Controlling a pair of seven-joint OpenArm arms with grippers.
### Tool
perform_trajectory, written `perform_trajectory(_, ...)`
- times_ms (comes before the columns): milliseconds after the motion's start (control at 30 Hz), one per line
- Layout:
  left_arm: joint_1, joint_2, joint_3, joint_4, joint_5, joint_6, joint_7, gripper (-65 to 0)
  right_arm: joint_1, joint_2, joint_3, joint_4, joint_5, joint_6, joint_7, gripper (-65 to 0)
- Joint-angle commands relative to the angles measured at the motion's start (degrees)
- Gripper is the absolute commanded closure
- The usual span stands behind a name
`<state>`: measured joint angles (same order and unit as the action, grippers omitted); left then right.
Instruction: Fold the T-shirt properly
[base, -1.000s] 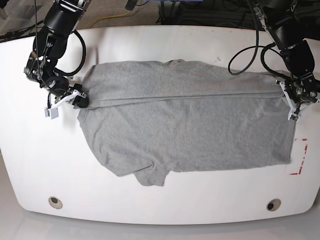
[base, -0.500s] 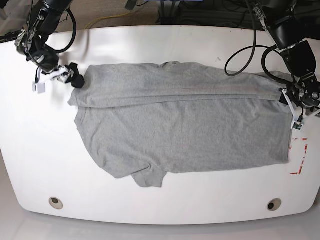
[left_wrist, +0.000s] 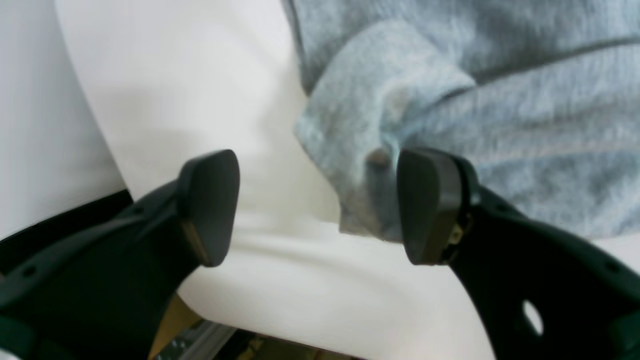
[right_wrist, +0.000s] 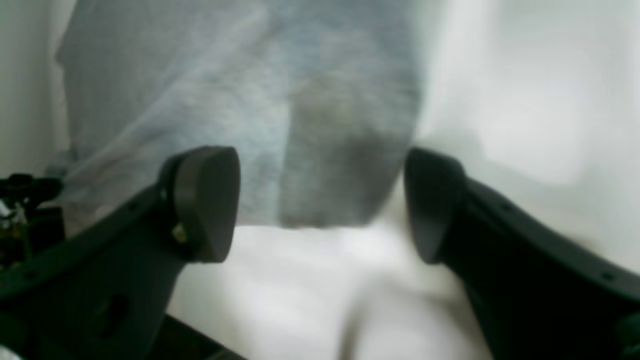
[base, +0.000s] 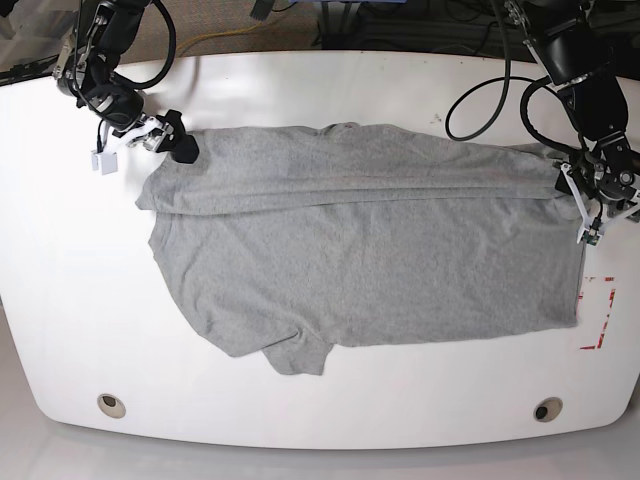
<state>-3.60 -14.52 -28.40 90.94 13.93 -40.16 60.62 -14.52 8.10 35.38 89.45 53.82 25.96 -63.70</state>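
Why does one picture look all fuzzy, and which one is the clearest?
The right wrist view is the fuzziest: the T-shirt is a soft grey smear there. The left wrist view is sharper, showing the cloth's knit but blurring up close. The base view is clearest, with soft glare on the white table.

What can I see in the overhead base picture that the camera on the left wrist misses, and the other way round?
Only the base view shows the whole T-shirt spread on the white table, its far edge folded over, plus both arms and the right gripper. Only the left wrist view shows the left gripper close up, open, with a corner of cloth beside one finger. Both show grey shirt on white table.
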Motion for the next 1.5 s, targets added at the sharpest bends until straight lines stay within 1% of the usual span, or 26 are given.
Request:
perform_trajectory(0, -0.9, -1.0, -0.1, 1.5, 0.4, 0.2, -0.1, -45.7, -0.1, -1.1, -0.3, 0.8, -0.2, 0.0, -0.4, -49.5)
perform_trajectory(67, -0.9, -1.0, -0.1, 1.5, 0.4, 0.2, -0.1, -44.9, 0.2, -2.5, -0.3, 0.7, -1.4, 0.0, -0.3, -49.5)
perform_trajectory(133, -0.9, -1.0, -0.1, 1.6, 0.4, 0.2, -0.1, -41.1, 0.3, -3.9, -0.3, 0.9, -3.8, 0.0, -0.3, -48.5)
perform_trajectory(200, -0.8, -1.0, -0.1, 1.5, 0.4, 0.2, -0.1, -34.7, 1.0, -4.9, -0.3, 1.1, -6.0, 0.0, -0.3, -42.6)
perform_trajectory(233, -0.8, -1.0, -0.1, 1.4, 0.4, 0.2, -0.1, -31.2, 1.5, -5.1, -0.3, 1.6, -6.9, 0.0, -0.3, -38.0)
perform_trajectory(267, -0.8, -1.0, -0.1, 1.3, 0.4, 0.2, -0.1, -25.8, 1.7, -5.2, -0.3, 2.6, -8.0, 0.2, -0.3, -29.3)
perform_trajectory(300, -0.8, -1.0, -0.1, 1.4, 0.4, 0.2, -0.1, -21.2, 1.8, -5.3, -0.3, 3.3, -8.3, 0.4, -0.3, -21.9)
perform_trajectory(333, -0.8, -1.0, -0.1, 1.4, 0.4, 0.2, -0.1, -17.8, 1.8, -5.3, -0.3, 3.9, -8.6, 0.5, -0.3, -16.5)
perform_trajectory(367, -0.8, -0.9, -0.1, 1.5, 0.4, 0.2, -0.1, -11.9, 1.8, -5.4, -0.3, 5.1, -8.7, 0.5, -0.3, -7.5)
perform_trajectory(400, -0.8, -0.9, -0.1, 1.5, 0.4, 0.2, -0.1, -7.2, 1.7, -5.4, -0.3, 6.0, -8.8, 0.5, -0.3, -0.8)
perform_trajectory(433, -0.8, -0.9, -0.1, 1.6, 0.4, 0.2, -0.1, -2.8, 1.7, -5.4, -0.3, 6.9, -8.9, 0.5, -0.3, 0.0)
perform_trajectory(467, -0.8, -0.9, -0.1, 1.6, 0.4, 0.2, -0.1, 0.0, 1.6, -5.4, -0.3, 7.7, -8.9, 0.5, -0.3, 0.0)
perform_trajectory(667, 0.0, -0.8, -1.7, 4.1, 0.4, 0.2, -0.1, 0.0, -1.3, -5.0, -0.3, 14.1, -8.9, 0.5, -0.4, 0.0)
perform_trajectory(800, 1.2, 0.3, -3.6, 8.1, 0.4, 0.2, -0.1, 0.0, -4.6, -4.8, -0.3, 18.5, -8.5, 0.6, -0.5, 0.0)
perform_trajectory(967, 4.5, 0.5, -3.6, 13.3, 0.4, 0.2, 3.3, 0.0, -8.8, -4.8, -0.3, 23.2, -8.3, 0.6, -0.7, 0.0)
perform_trajectory(1067, 5.7, 0.7, -3.2, 16.9, 0.4, 0.2, 5.2, 0.0, -10.3, -4.5, -0.3, 23.8, -5.7, 0.6, -0.8, 0.0)
perform_trajectory(1167, 6.5, 1.4, -3.1, 19.3, 0.4, 0.2, 7.4, 0.0, -11.4, -3.4, -0.3, 23.8, -2.3, 0.6, -0.8, 0.0)
perform_trajectory(1267, 6.7, 2.0, -3.4, 20.6, 0.4, 0.2, 8.0, 0.0, -12.2, -3.0, -0.1, 24.0, -0.5, 0.6, -1.1, 0.0)
perform_trajectory(1367, 9.3, 1.7, -3.5, 21.0, 0.4, 0.2, 8.0, 0.0, -15.4, -0.6, 1.9, 24.0, 2.2, 0.6, -2.4, 0.0)
perform_trajectory(1467, 12.0, 0.0, -4.5, 21.1, 0.4, 0.2, 8.0, 0.0, -19.0, 0.4, 3.4, 24.0, 5.6, 0.6, -2.4, 0.0)
